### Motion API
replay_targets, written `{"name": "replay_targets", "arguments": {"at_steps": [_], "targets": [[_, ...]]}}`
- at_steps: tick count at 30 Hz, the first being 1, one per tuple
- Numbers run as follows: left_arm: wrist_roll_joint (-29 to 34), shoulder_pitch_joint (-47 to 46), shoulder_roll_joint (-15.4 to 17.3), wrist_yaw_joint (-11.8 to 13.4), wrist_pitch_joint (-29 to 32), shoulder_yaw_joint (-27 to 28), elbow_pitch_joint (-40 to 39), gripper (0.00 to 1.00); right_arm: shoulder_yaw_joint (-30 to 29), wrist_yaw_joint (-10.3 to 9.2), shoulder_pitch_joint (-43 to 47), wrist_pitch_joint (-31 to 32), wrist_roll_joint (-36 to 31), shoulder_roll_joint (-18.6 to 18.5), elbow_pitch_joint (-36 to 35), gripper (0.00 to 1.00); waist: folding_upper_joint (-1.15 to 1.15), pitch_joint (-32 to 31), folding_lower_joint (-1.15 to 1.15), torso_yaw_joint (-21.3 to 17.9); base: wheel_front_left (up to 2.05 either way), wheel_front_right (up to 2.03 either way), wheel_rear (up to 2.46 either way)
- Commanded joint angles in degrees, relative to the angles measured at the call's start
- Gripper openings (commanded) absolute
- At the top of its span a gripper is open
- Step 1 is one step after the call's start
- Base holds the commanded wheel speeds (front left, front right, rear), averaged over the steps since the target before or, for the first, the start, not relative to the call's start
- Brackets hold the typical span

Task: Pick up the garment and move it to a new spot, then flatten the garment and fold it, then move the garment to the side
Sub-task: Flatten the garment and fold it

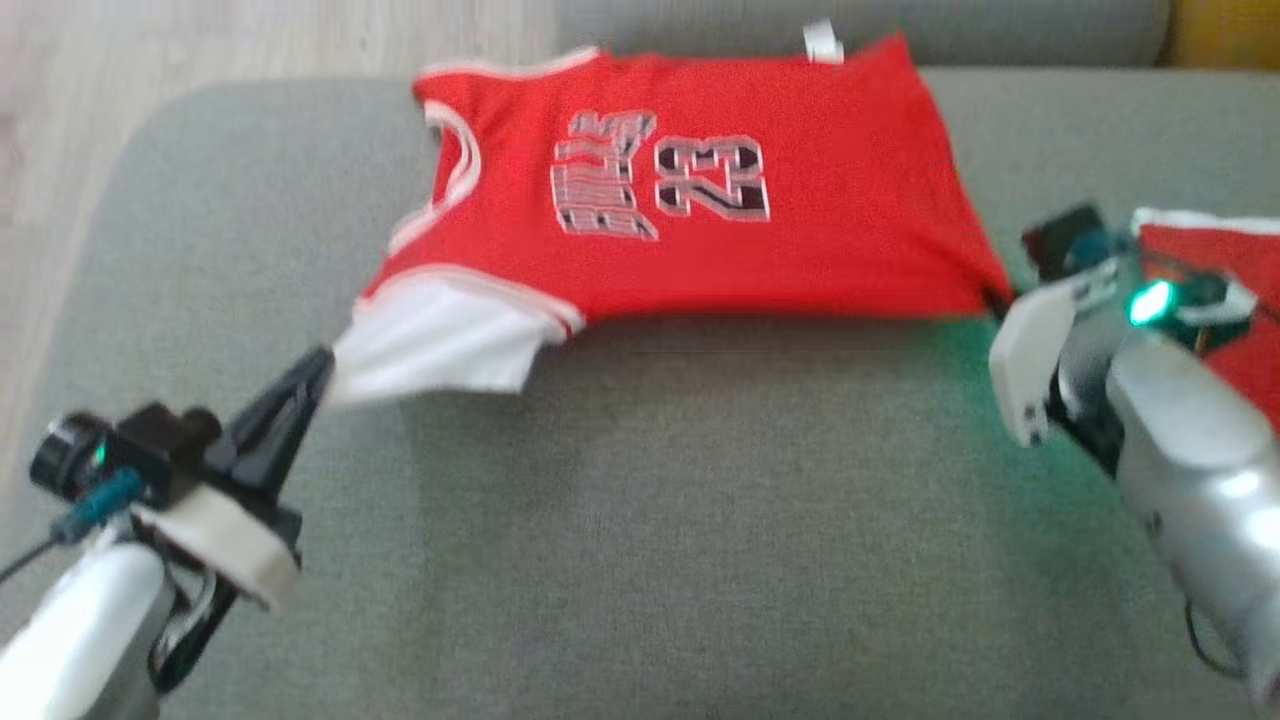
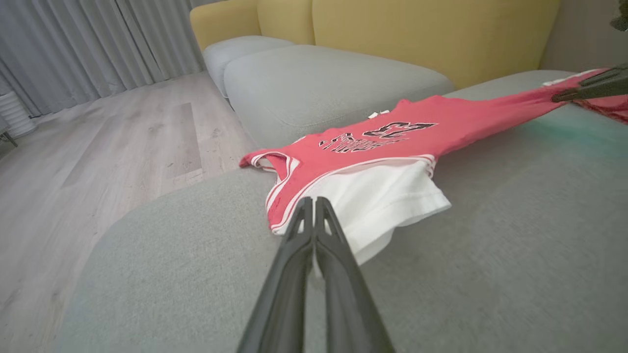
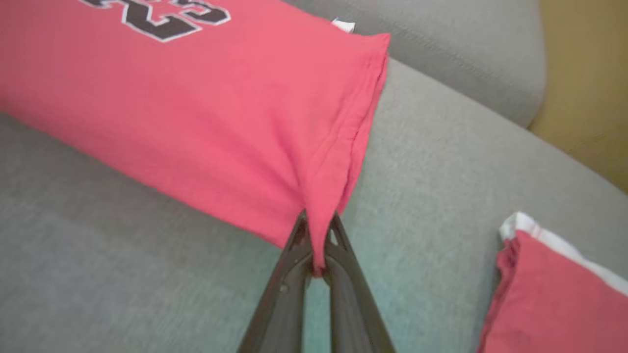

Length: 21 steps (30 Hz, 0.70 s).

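Note:
The garment [image 1: 700, 250] is a red jersey printed with the number 23, with a white sleeve part at its left end. It is stretched flat across the grey cushion [image 1: 650, 550]. My left gripper [image 1: 318, 368] is shut on the white sleeve edge; in the left wrist view its closed tips [image 2: 314, 205] pinch the white cloth of the garment [image 2: 392, 142]. My right gripper [image 1: 1000, 297] is shut on the hem corner at the other end. In the right wrist view the garment [image 3: 221, 122] bunches into a point between the gripper's tips [image 3: 319, 223]. The right gripper [image 2: 588, 87] also shows in the left wrist view.
A second red cloth with white trim [image 1: 1225, 290] lies on the cushion by my right forearm, also visible as red cloth [image 3: 549, 299]. The cushion's rounded edge drops to wooden floor [image 2: 98, 142] on my left. A yellow sofa back [image 2: 431, 34] stands behind.

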Motion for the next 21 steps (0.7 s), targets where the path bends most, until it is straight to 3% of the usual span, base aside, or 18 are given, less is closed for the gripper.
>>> {"name": "replay_targets", "arguments": {"at_steps": [1,9,16,21], "targets": [[-0.80,-0.42,4.08,0.29,0.86,2.48,-2.72,0.00,2.76,-0.11,1.92,2.43,3.71,-2.76,-3.75,0.00,0.00,-3.11,0.01,0.04,0.00,0.00,0.00],[-4.36,8.70,8.17,1.26,7.21,0.80,-11.50,0.00,12.05,-0.11,9.23,12.99,19.20,-12.93,-18.04,0.00,0.00,-8.23,0.01,-0.60,0.00,0.00,0.00],[-6.85,13.44,10.72,4.40,11.23,0.95,-19.61,0.00,15.74,-0.11,13.02,18.57,29.31,-21.04,-29.47,0.00,0.00,-9.09,0.01,-0.88,0.00,0.00,0.00],[-7.45,12.12,10.12,5.07,12.10,1.40,-19.99,0.00,15.48,-0.11,12.49,17.98,30.25,-21.83,-31.07,0.00,0.00,-7.88,0.01,-0.99,0.00,0.00,0.00]]}}
